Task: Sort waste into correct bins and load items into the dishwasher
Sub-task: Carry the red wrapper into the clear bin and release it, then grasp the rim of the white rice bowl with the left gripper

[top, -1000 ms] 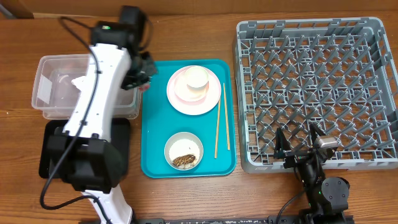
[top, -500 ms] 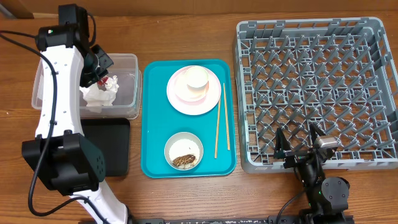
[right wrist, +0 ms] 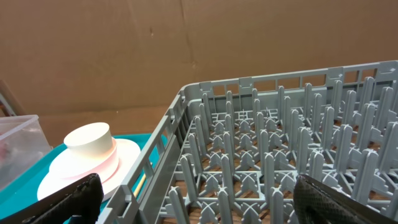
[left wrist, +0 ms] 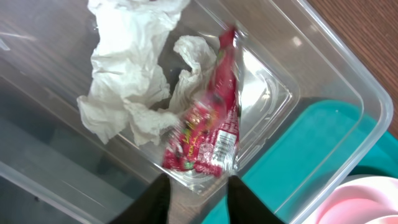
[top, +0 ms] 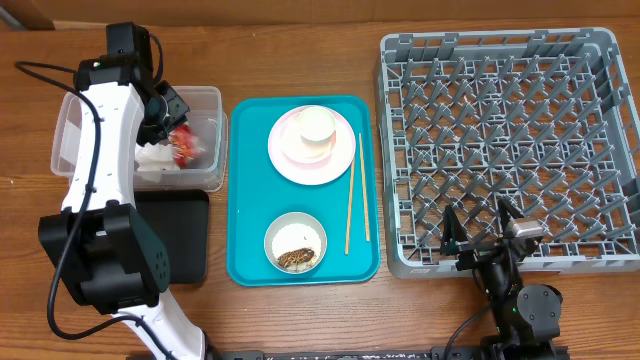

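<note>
now left gripper (left wrist: 199,184) parted above red wrapper (left wrist: 209,129) (in clear tub (left wrist: 326,78)); right gripper (right wrist: 196,190) spread, empty.

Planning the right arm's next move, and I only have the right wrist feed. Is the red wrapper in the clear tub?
Observer: Yes. The red wrapper lies inside the clear tub, against the crumpled napkins.
Operator: Is the left pincer holding anything?
Observer: No. It hangs over the tub, open, with nothing between its jaws.
Operator: What's on the teal tray besides the plate and cup?
Observer: A grey-white bowl with food scraps in it, and two chopsticks lying beside the plate.
</note>
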